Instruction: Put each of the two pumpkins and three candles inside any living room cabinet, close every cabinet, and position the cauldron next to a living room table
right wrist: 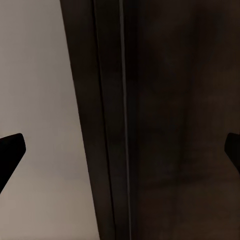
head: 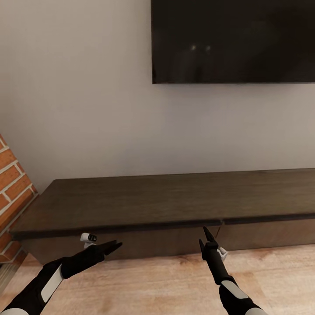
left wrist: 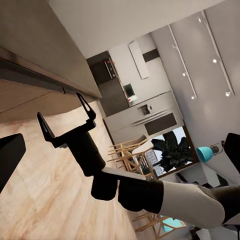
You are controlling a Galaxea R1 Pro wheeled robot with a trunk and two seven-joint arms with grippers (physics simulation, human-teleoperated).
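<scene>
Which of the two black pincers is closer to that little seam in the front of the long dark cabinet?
The right pincer: it points up just below the seam of the cabinet. The left pincer is off to the side.

The head view looks forward and slightly down from above both arms at the long, low dark-brown wooden cabinet (head: 175, 197) against a pale grey wall (head: 78, 109), with the lower corner of a black flat wall screen (head: 232, 39) above it and the light wood-plank floor (head: 162, 280) below. The left wrist view sits low near that floor, tilted, looking sideways along the cabinet's front edge (left wrist: 35, 75) towards a far kitchen and dining area, and it catches the black right gripper (left wrist: 67, 117) that the head view also shows (head: 204, 239). The right wrist view is pressed very close to the cabinet (right wrist: 175, 120), taking in its dark front and edge beside the pale wall (right wrist: 35, 75), the same surfaces the head view sees from farther back.
</scene>
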